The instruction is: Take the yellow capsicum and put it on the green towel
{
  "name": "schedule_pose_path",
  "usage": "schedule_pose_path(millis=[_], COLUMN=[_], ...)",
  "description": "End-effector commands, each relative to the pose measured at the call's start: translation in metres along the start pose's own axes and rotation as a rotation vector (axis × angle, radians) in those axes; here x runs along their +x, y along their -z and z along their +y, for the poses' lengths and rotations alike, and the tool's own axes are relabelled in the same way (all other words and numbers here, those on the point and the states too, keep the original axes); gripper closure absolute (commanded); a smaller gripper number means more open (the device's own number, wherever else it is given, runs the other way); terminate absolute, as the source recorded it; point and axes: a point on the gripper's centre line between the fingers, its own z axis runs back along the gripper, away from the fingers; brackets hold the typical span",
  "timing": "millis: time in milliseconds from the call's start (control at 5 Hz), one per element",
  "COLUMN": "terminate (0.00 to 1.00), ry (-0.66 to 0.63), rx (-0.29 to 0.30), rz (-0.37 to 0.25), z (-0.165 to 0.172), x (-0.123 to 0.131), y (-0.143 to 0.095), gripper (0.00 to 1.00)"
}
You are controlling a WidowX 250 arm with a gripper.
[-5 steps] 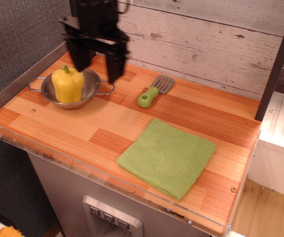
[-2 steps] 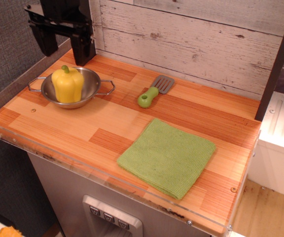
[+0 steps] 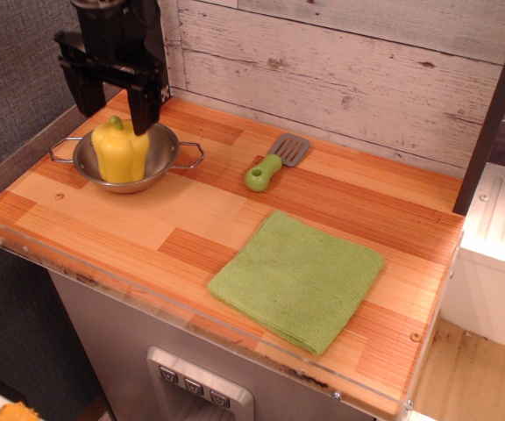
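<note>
Open claw (image 3: 112, 112) straddles yellow capsicum (image 3: 120, 151) in bowl (image 3: 167, 163)

I'm working over a toy kitchen set: a striped wooden table (image 3: 235, 219) against whitewashed plank walls (image 3: 340, 70), a metal bowl (image 3: 160, 162) and a green-handled spatula (image 3: 274, 164) (plastic, apparently), with push-buttons (image 3: 191, 386) on the grey front.

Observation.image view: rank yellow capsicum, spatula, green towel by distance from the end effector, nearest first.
1. yellow capsicum: in the steel bowl at back left, directly under the open end effector.
2. spatula: mid-counter, to the right.
3. green towel: front right, farthest.
</note>
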Motion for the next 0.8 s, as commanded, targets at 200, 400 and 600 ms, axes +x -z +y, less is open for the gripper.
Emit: schedule_pose_path(millis=[200, 400, 600], terminate=[0.00, 0.00, 0.00], ry=[-0.013, -0.004, 0.003], rx=[-0.011, -0.014, -0.015], rz=[-0.008, -0.004, -0.002], z=[0.0045, 0.0030, 0.0011], x=[0.0012, 0.0011, 0.0007], y=[0.0106, 0.0111, 0.0110], gripper=[1.00, 1.00, 1.00])
